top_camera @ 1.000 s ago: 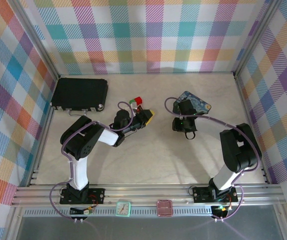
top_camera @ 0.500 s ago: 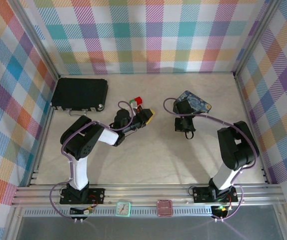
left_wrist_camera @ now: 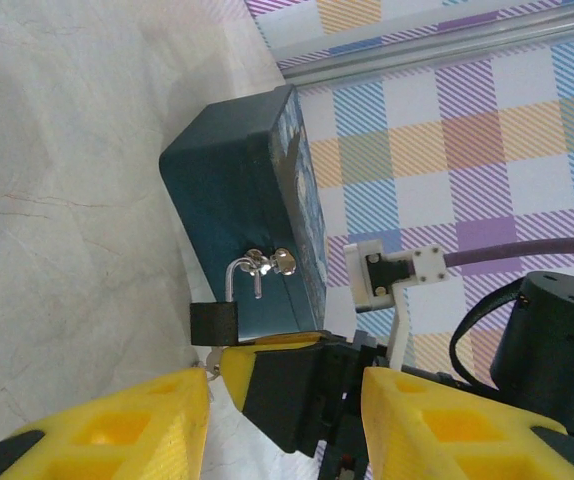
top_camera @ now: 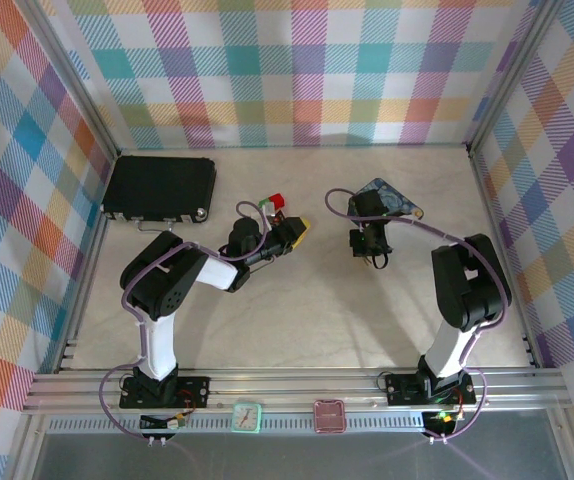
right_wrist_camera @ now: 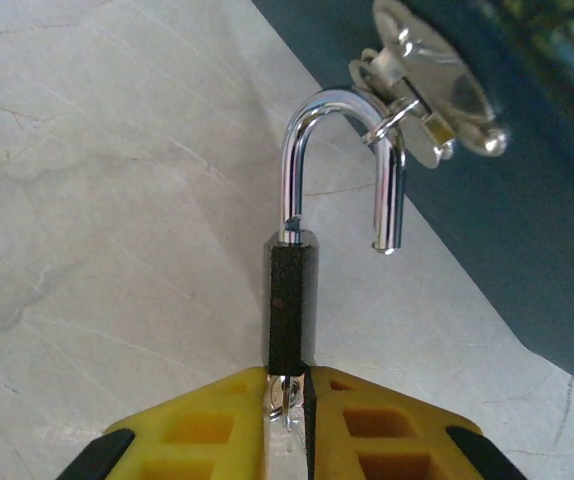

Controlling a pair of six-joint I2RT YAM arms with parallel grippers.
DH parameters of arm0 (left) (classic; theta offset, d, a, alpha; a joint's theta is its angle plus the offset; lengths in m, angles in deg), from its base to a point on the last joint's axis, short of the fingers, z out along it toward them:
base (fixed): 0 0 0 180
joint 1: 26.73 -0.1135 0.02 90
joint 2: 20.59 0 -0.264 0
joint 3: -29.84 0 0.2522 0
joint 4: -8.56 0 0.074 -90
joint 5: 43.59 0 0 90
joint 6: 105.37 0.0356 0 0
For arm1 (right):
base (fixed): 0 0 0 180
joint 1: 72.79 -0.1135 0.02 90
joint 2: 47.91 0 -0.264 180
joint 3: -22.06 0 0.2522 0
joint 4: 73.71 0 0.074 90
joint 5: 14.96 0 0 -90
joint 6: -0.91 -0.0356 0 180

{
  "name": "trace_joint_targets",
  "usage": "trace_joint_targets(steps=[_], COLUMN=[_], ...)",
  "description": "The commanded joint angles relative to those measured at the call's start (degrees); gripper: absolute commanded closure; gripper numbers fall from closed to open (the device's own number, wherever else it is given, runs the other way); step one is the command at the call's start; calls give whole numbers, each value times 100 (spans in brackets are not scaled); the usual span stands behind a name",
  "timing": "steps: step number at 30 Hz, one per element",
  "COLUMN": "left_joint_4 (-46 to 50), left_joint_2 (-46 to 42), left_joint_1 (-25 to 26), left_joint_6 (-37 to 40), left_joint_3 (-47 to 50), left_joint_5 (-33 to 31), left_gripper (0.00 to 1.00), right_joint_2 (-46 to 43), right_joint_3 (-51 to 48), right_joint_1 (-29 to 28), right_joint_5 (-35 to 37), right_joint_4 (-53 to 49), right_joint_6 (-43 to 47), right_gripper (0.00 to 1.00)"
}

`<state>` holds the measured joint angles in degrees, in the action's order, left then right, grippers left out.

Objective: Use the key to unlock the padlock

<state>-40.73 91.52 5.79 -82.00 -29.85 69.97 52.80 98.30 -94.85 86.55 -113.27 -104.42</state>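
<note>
So, the right end effector (right_wrist_camera: pixel 287 420) is pinched narrow on the key (right_wrist_camera: pixel 283 398), which pokes out of the padlock's (right_wrist_camera: pixel 289 305) underside; the padlock hangs just beside the blue tin (right_wrist_camera: pixel 527 230), over the table (right_wrist_camera: pixel 97 200); its shackle (right_wrist_camera: pixel 337 110) is popped, one leg free, the curve hooked through the tin's silver hasp (right_wrist_camera: pixel 432 90); the left end effector (top_camera: pixel 295 233) sits off to the tin's left, fingers apart, empty.

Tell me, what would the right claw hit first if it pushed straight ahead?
The black padlock, sitting at the right claw's tips; beyond it, probably the blue tin's silver latch.
</note>
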Motion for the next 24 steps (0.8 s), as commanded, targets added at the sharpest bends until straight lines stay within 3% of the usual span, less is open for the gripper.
trace_joint_targets(steps=[1,9,18,24], left_joint_4=[-39,-45,-70,-102], left_joint_2=[-312,-372,-419,-378], left_joint_1=[18,-34,-44,-11], left_joint_6=[78,103,150,169], left_joint_3=[-24,72,89,115], left_joint_5=[115,138,213,205], left_gripper=[56,56,56,56], right_joint_2=[146,71,43,342], right_joint_3=[201,395,655,1017], right_joint_1=[27,37,77,175], right_joint_5=[-40,39,-171,-385], right_joint_4=[-144,-272,-298,-155], right_joint_6=[100,695,2276,2432], right_gripper=[82,100,100,100])
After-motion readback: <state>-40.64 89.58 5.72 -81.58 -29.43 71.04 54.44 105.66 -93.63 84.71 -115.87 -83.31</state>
